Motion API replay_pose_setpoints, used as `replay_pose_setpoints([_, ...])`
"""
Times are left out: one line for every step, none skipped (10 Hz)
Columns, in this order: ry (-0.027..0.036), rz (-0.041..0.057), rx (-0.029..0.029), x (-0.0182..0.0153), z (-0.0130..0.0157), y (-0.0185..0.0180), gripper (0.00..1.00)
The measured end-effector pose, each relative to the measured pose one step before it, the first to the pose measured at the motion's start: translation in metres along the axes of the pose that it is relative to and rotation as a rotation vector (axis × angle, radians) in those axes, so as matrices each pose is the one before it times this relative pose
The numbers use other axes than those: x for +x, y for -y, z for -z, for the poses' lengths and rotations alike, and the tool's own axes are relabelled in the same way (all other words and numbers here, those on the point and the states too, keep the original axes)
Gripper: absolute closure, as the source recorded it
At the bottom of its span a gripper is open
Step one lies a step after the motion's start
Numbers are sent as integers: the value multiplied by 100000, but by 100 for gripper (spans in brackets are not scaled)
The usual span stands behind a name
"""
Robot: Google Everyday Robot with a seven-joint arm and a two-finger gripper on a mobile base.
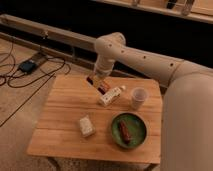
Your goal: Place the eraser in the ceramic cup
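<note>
My gripper (pixel 98 82) hangs over the far middle of the wooden table (pixel 60 112), at the end of the pale arm that reaches in from the right. It is shut on the eraser (pixel 103 86), a small dark block with an orange-red face, held tilted well above the table. The ceramic cup (pixel 138 97), whitish and without a handle, stands upright to the right of the gripper, about a hand's width away and apart from it.
A white carton (pixel 110 96) lies between gripper and cup, below the eraser. A pale cream block (pixel 86 126) lies at the front middle. A green plate (pixel 120 137) with a brown item sits front right. Cables and a dark box (pixel 27 65) lie on the floor at left.
</note>
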Motion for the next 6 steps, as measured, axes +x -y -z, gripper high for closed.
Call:
replay_pose_setpoints([4564, -6720, 1214, 1572, -27, 2196, 100])
replay_pose_setpoints([3111, -4384, 734, 1053, 51, 1498, 100])
replay_pose_setpoints([3890, -5767, 1080, 1719, 121, 2149, 100])
replay_pose_setpoints([2606, -3676, 975, 1343, 157, 1624, 100])
replay_pose_setpoints([1812, -2211, 910, 1030, 196, 1254, 100])
replay_pose_setpoints([1438, -2024, 738, 993, 216, 1155, 100])
